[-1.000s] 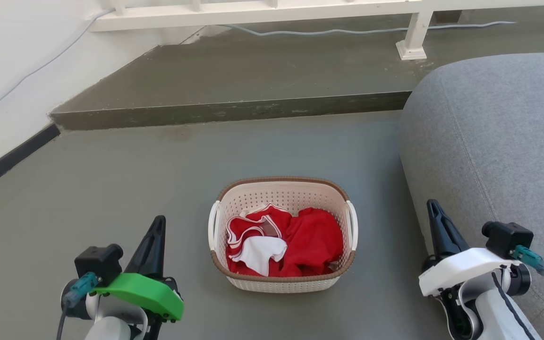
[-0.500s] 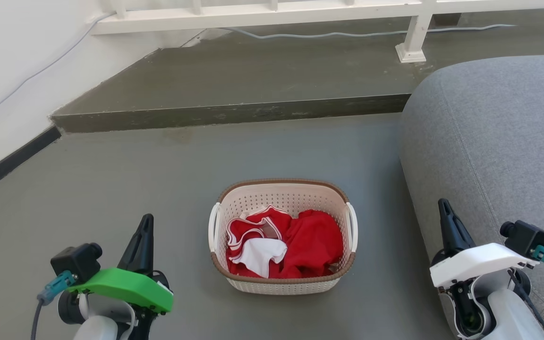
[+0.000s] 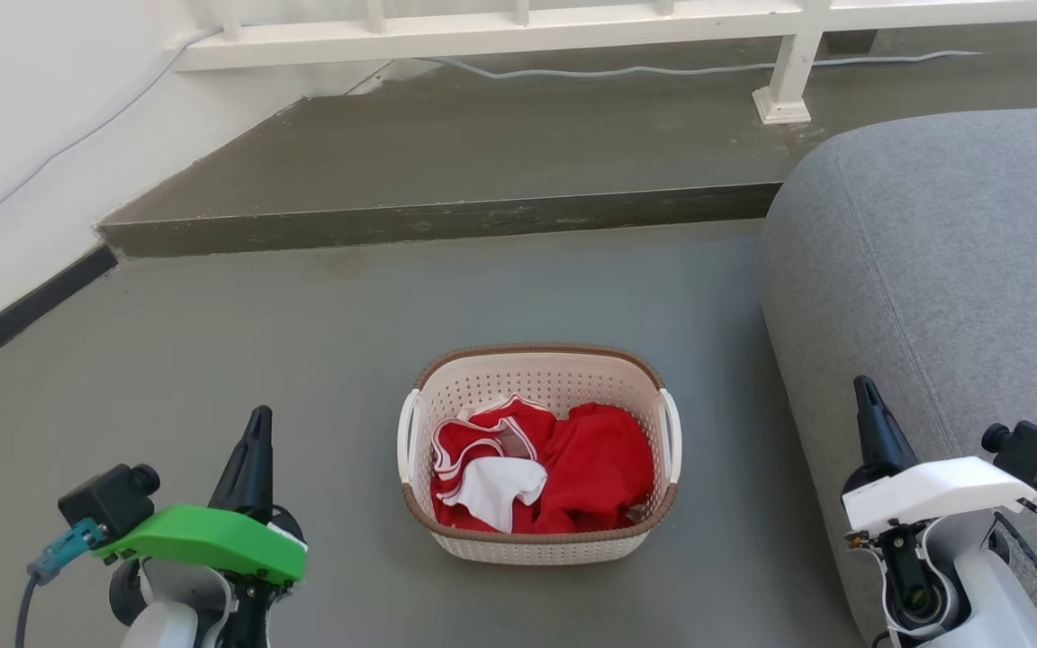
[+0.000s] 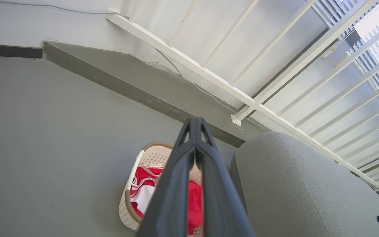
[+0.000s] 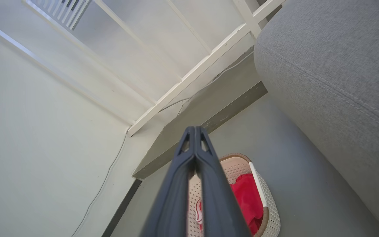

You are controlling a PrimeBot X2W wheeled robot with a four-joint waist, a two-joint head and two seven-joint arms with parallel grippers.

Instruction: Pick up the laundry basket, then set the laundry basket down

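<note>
Currently, in the head view, the left gripper (image 3: 258, 418) is hanging at 9 o'clock of the laundry basket (image 3: 536, 545), well apart from it and pointing toward 12 o'clock. In the left wrist view its fingers (image 4: 176, 184) are pressing together along their length and holding nothing.

The laundry basket is sitting upright and level on the floor (image 3: 302, 342), carrying red and white clothes (image 3: 599, 468). One loop handle (image 3: 405, 432) is facing 9 o'clock and the other loop handle (image 3: 673, 432) is facing 3 o'clock.

The right gripper (image 3: 868, 396) is hanging at 3 o'clock of the basket, equally well apart, beside the grey sofa (image 3: 933, 270). Its fingers (image 5: 176, 187) are likewise meeting, empty.

This layout is fitting two stages: a basket waiting to be lifted, or a basket already set down with both arms standing clear. The pictures are not settling which.

For either stage, good practice is:
- keeping both arms mirrored about the basket;
- keeping the finger tips from brushing one handle alone, since a light plastic basket is probably sliding or tipping under a one-sided push;
- watching the right arm's clearance from the sofa.
</note>
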